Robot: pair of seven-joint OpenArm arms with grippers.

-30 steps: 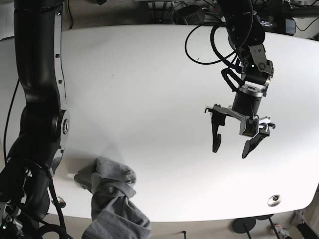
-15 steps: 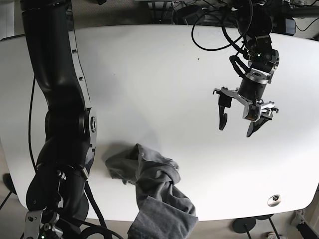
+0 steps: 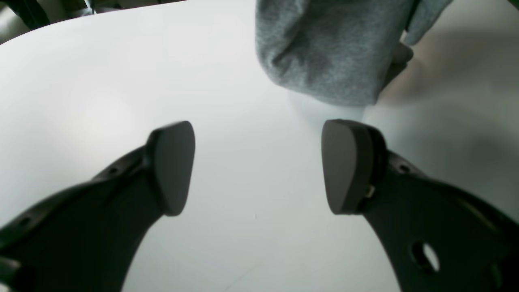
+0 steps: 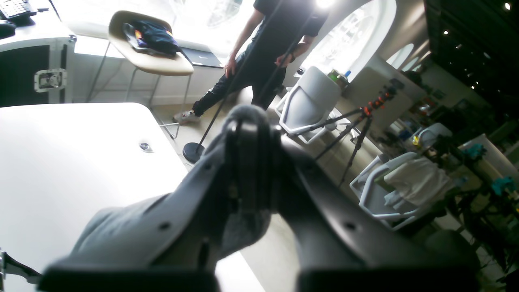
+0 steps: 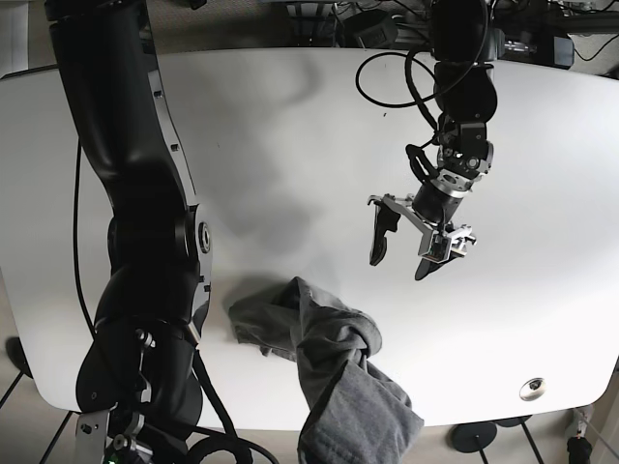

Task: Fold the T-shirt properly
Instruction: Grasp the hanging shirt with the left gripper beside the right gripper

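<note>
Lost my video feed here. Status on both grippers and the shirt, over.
Left gripper open, above bare table, holding nothing. Right gripper shut on T-shirt. T-shirt bunched at near table edge, part hanging over. Nothing between left gripper and shirt.

No readable text, label, brand, number or sign is showing on anything in these views.

The base view looks down from high on the whole white surface [image 5: 290,145]. The left wrist view sits close between its hand [image 3: 259,166], facing the surface and the grey T-shirt [image 3: 324,48], shared with base. The right wrist view faces the room beyond the surface's edge.
</note>
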